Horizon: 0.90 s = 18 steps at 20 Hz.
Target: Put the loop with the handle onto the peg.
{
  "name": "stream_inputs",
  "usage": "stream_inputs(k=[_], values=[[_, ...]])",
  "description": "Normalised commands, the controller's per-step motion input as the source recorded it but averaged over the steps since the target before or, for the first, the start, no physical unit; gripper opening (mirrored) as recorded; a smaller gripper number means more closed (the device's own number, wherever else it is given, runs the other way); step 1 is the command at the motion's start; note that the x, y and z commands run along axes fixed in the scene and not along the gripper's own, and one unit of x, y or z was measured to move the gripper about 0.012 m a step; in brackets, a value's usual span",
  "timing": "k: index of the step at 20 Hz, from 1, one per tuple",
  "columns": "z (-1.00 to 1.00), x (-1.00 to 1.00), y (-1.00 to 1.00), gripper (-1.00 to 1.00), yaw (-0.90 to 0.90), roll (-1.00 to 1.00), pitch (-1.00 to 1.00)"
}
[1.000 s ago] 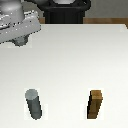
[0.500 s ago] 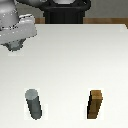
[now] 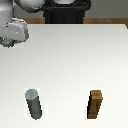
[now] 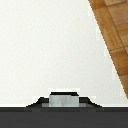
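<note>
The peg (image 3: 34,104), an upright dark grey cylinder, stands at the front of the white table toward the exterior view's left. My gripper (image 3: 11,44) hangs under the grey arm at the far back of the exterior view's left, well away from the peg. In the wrist view a small grey piece (image 4: 64,100) sits clamped between the dark jaws; it looks like the handle of the loop. The ring itself is hidden and no loop lies on the table.
A brown wooden block (image 3: 96,105) stands upright level with the peg, toward the exterior view's right. The table's edge and the wooden floor (image 4: 114,30) show in the wrist view. The robot's dark base (image 3: 67,12) is behind the table.
The hand has shifted only slightly near the table's back corner. The peg and the block have not moved.
</note>
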Motion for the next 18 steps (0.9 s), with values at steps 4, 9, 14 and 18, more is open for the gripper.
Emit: stream_inputs(k=[4,9,14,18], values=[[0.0,0.0,0.0,-1.0,-0.92,0.0,0.0],[0.0,0.0,0.0,-1.0,-0.94,0.0,0.0],[0.0,0.4,0.0,-1.0,-0.15,0.0,0.0],[0.0,1.0,0.0,-1.0,0.0,0.0,0.0]])
